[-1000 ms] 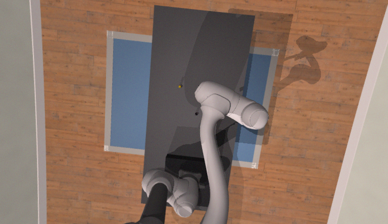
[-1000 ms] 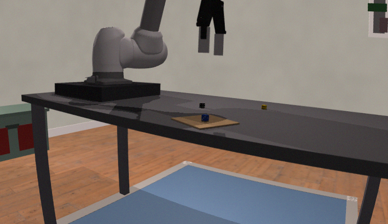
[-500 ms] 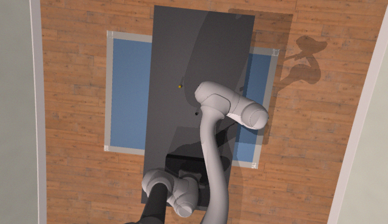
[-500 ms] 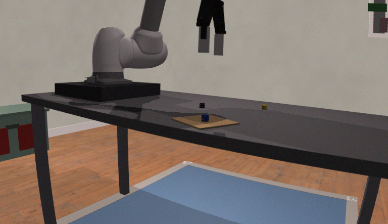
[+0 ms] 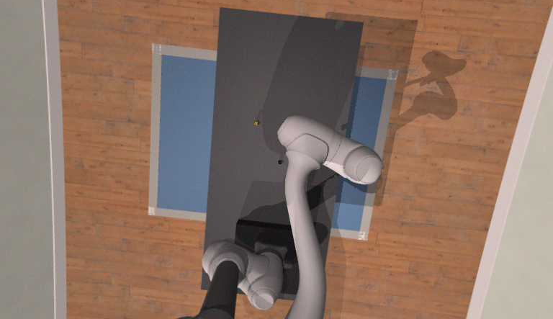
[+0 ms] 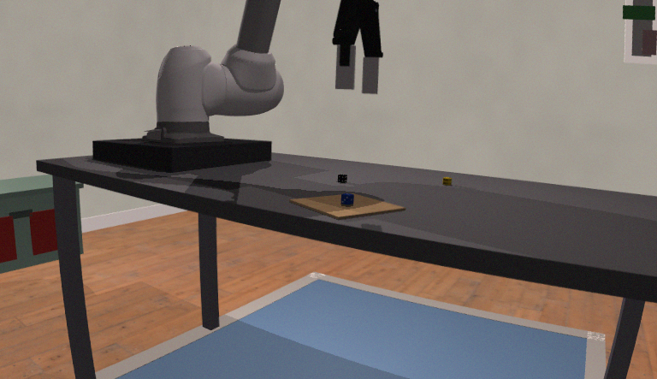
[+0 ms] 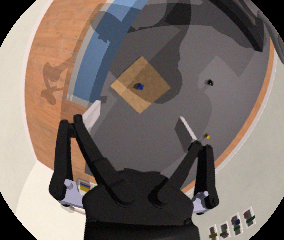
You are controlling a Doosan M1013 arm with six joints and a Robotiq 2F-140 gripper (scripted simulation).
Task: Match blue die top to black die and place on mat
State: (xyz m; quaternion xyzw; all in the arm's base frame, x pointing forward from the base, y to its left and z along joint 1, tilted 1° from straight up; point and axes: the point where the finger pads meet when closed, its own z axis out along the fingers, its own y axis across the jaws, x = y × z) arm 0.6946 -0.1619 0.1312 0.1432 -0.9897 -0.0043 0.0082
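The blue die (image 6: 346,199) (image 7: 140,86) sits on the tan mat (image 6: 339,213) (image 7: 141,107), near its middle and inside its edges, and looks flat. The black die (image 5: 280,162) (image 6: 341,178) (image 7: 209,82) stands on the table beyond the mat. The yellow die (image 5: 256,122) (image 6: 446,180) (image 7: 207,136) stands on the table farther off. The top numbers are too small to read. My gripper (image 6: 357,91) (image 7: 139,115) is open and empty, high above the table. In the top view the arm hides the gripper, the mat and the blue die.
The dark table (image 5: 244,75) (image 6: 533,225) carries the black robot base (image 6: 222,154). The arm (image 5: 303,201) reaches over the table from the base side. Blue floor areas (image 5: 183,136) lie below the table.
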